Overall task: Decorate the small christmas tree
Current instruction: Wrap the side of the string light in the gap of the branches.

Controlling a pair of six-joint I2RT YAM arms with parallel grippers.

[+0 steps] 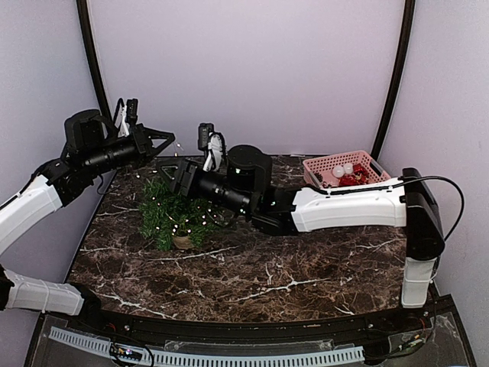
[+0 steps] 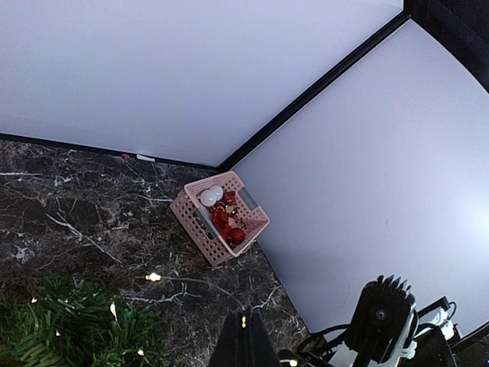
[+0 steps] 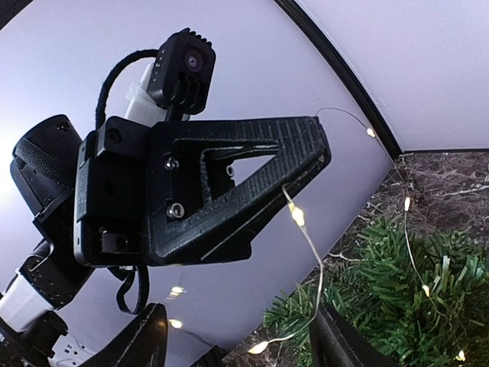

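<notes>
The small christmas tree [image 1: 172, 214] of dark green needles lies on the marble table at the left, with tiny white lights on it. It also shows in the right wrist view [image 3: 405, 290] and the left wrist view [image 2: 69, 329]. My left gripper [image 1: 168, 141] is above the tree and shut on a thin wire light string [image 3: 293, 215]. The pinch shows in the left wrist view [image 2: 244, 332]. My right gripper [image 3: 241, 344] is open just below it. The string hangs between its fingers [image 3: 149, 340] without touching them.
A pink basket [image 1: 365, 163] with red and white ornaments stands at the back right corner, and also shows in the left wrist view [image 2: 195, 215]. The right arm [image 1: 344, 206] stretches across the table's middle. Walls close the back and sides.
</notes>
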